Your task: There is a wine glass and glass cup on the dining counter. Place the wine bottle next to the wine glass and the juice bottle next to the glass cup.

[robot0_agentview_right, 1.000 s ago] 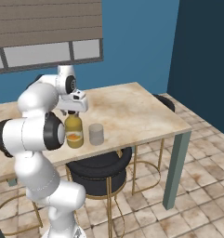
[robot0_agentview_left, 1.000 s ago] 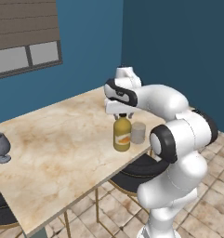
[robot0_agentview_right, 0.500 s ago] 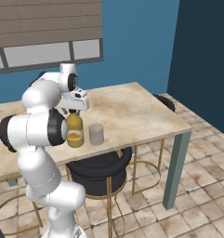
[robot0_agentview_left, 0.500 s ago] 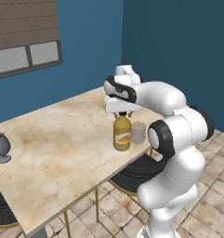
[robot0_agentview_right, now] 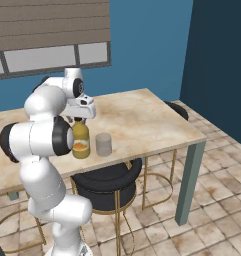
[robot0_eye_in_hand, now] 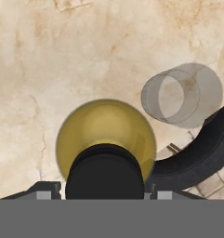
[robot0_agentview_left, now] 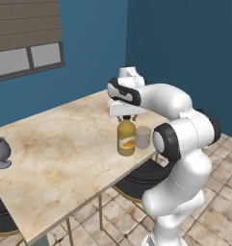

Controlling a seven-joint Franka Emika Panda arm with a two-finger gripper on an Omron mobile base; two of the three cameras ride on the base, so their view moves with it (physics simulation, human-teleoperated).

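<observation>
Juice bottle [robot0_agentview_left: 126,137] upright just beside the glass cup [robot0_agentview_left: 143,137], near the surface's [robot0_agentview_left: 50,153] front edge; jaws of the gripper [robot0_agentview_left: 126,116] open, on either side of its cap. Step: releasing; next, fetching the wine bottle for the wine glass [robot0_agentview_left: 0,152].

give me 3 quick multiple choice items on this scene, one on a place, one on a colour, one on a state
1. The glass cup stands
A. beside the juice bottle
B. by the wine glass
C. on a stool

2. The juice bottle's cap is
A. red
B. white
C. black

3. The juice bottle is
A. tipped over
B. upright on the dining counter
C. lifted high

Answers: 1 A, both base views show them side by side. 2 C, the hand view shows a black cap. 3 B, it stands upright under the gripper.
</observation>
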